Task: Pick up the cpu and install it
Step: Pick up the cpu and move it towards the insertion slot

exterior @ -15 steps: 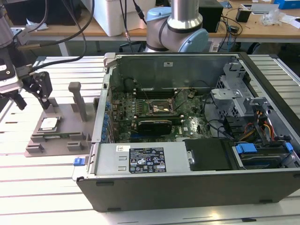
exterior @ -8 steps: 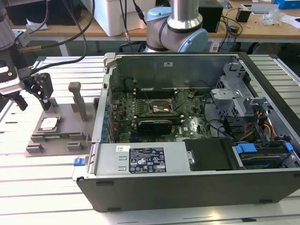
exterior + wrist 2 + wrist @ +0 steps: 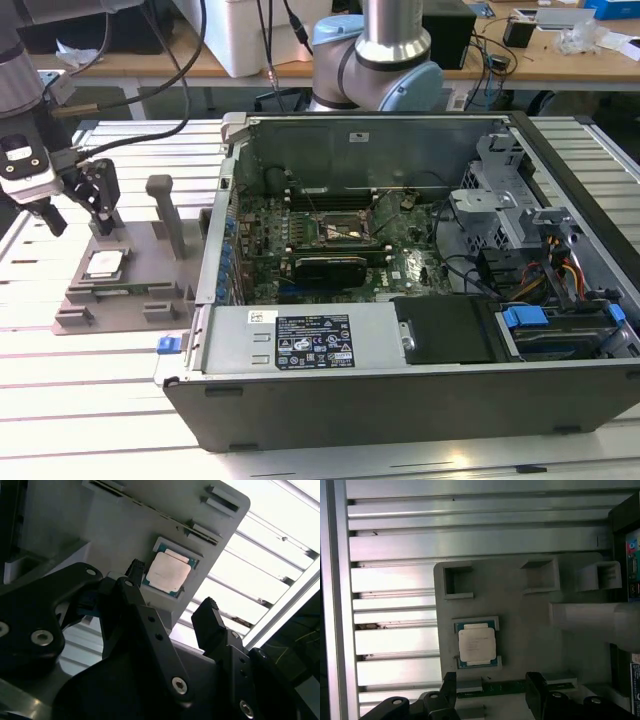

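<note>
The cpu (image 3: 105, 264) is a small flat square chip with a silver-grey top. It lies in a shallow pocket of the grey fixture plate (image 3: 150, 292) at the exterior view's left, beside the computer case. My gripper (image 3: 78, 210) hangs just above it, open, with nothing between its black fingers. Both wrist views look down on the cpu (image 3: 168, 573) (image 3: 477, 644), and the open gripper (image 3: 172, 587) (image 3: 492, 680) has one finger on either side of the sight line. The motherboard socket (image 3: 343, 228) sits open in the middle of the case.
The open computer case (image 3: 400, 400) takes up the middle and the exterior view's right, with drive bays and cables (image 3: 560, 270) inside. A grey upright post (image 3: 165, 210) rises from the fixture near the cpu. A green strip (image 3: 505, 687) lies in a fixture slot. Slatted aluminium table (image 3: 90, 400) surrounds everything.
</note>
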`<action>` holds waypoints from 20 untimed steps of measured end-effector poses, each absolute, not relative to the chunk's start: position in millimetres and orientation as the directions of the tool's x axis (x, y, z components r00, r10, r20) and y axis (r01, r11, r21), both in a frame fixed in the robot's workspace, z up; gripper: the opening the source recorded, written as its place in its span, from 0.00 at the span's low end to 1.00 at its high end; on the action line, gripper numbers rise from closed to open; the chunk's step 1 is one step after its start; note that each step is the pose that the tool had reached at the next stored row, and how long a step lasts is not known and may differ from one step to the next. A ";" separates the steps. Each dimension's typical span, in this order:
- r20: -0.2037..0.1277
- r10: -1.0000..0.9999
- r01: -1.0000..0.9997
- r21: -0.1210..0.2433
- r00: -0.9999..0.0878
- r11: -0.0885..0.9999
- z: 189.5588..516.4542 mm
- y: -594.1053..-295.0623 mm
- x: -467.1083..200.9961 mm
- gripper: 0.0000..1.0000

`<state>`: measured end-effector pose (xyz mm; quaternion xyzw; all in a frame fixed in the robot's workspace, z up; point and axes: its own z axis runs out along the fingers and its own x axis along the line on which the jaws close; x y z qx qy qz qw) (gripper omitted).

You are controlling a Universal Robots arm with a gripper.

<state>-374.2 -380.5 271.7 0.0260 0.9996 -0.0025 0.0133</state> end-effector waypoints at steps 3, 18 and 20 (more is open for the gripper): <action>-0.027 0.045 0.045 -0.004 -0.999 0.999 269.5 -378.4 -376.2 0.66; -0.027 0.019 0.019 -0.004 -0.999 1.000 263.9 -376.3 -377.8 0.66; -0.027 0.019 0.019 -0.004 -0.999 1.000 263.1 -376.3 -377.8 0.66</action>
